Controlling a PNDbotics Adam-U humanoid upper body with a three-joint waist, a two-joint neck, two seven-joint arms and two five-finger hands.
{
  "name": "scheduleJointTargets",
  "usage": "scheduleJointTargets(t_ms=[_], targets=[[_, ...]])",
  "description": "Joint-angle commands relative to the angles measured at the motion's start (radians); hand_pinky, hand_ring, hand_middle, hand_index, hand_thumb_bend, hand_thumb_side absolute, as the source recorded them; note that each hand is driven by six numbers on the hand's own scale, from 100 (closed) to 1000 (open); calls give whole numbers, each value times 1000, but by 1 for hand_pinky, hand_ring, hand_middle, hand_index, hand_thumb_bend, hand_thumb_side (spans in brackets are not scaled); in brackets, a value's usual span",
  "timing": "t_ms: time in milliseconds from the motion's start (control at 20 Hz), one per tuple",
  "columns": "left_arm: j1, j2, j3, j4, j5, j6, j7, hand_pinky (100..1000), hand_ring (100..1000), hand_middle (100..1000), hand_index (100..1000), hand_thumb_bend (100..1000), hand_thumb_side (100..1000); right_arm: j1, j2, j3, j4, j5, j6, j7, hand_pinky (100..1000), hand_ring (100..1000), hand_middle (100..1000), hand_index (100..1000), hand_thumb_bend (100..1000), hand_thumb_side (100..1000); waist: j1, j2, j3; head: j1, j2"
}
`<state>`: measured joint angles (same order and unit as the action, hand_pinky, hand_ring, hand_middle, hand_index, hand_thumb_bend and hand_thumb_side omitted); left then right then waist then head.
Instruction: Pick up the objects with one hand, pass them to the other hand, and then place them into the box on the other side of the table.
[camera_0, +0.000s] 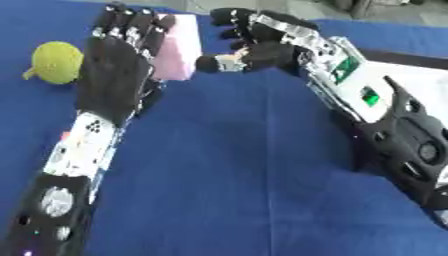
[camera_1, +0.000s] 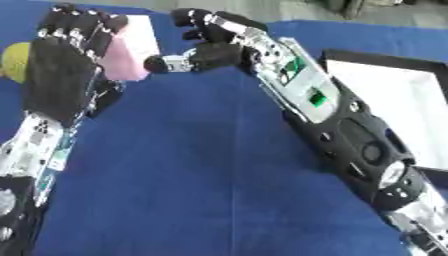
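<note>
**A:** Status on the handover?

**B:** Mid-pass, by the look of it. Left hand (camera_0: 114, 75) is holding the pink block (camera_0: 179, 50) up off the tabletop (camera_0: 236, 165), fingers curled over its top edge, back of the hand facing the camera. Right hand (camera_0: 262, 47) is coming in from the other side, fingers bent and spread, thumb reaching toward the block's lower right corner. Thumb tip is sitting right at the block; whether it's touching, can't say from here.

**A:** So the right hasn't taken it?

**B:** Not as far as I can see. Nothing is pinched on that side; the block is sitting in the left hand only. I'd call pickup done, transfer in progress, placement not started.

**A:** Box?

**B:** White-floored tray with a dark rim (camera_1: 385, 60), on the right side, beside the right forearm. The visible part is showing nothing in it. So the full drop is pending.

**A:** Anything else left to move?

**B:** One yellow-green round thing (camera_0: 57, 61), lying on the tabletop just left of the left hand, small stub sticking out at one side. Looks like a toy fruit, slightly fuzzy or matte skin. Untouched for now.

**A:** Block material?

**B:** Rectangular, flat faces, soft pale pink, matte. Reads like foam or a sponge, so I'd expect it to give a bit under the fingers. Tabletop is covered in blue cloth, short nap, no glare.
</note>
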<state>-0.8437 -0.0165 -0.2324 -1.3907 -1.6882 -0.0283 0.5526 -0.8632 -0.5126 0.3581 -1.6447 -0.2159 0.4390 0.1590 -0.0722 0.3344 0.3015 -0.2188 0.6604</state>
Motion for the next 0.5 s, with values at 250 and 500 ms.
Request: scheduleJointTargets(t_ms=[250, 500], targets=[[-27, -10, -3, 10, -33, 5, -12, 701, 531, 511, 688, 308, 100, -20, -8, -2, -28, -12, 1, 10, 1000, 1000, 1000, 1000, 669, 359, 3, -22, 0, -5, -9], [-31, -13, -3, 17, -43, 11, -5, 693, 525, 505, 685, 308, 100, -21, -7, 2, -44, -16, 9, 9, 1000, 1000, 1000, 1000, 668, 362, 3, -20, -1, -6, -6]])
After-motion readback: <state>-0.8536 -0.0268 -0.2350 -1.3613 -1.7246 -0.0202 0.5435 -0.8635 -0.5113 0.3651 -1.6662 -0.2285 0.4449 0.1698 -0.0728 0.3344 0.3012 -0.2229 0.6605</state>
